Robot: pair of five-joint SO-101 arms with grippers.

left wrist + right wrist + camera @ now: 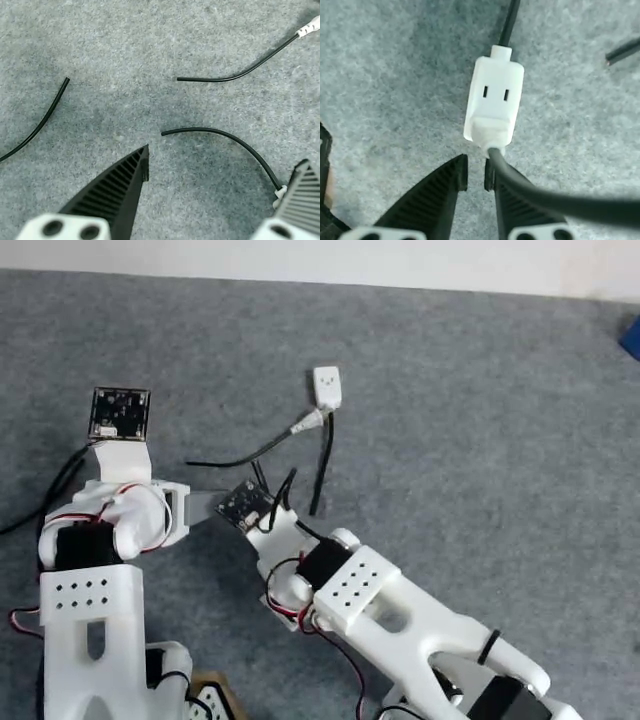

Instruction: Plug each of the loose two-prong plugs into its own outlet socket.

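Observation:
In the right wrist view a white outlet socket [495, 97] lies on the grey carpet with a white two-prong plug [487, 132] seated in its near end. The plug's black cable [540, 192] runs back over one finger. My right gripper [476, 162] sits just short of that plug, its fingers a narrow gap apart with only carpet between them. A second white outlet socket [327, 387] lies farther off, with a loose white plug [308, 423] beside it, apart from it. My left gripper [224, 155] is wide open over bare carpet, holding nothing.
Several loose black cable ends [172, 132] lie on the carpet around the left gripper, one [42, 122] off to the side. The two arms' wrists stand close together mid-table [215, 505]. A blue object [631, 337] sits at the far right edge.

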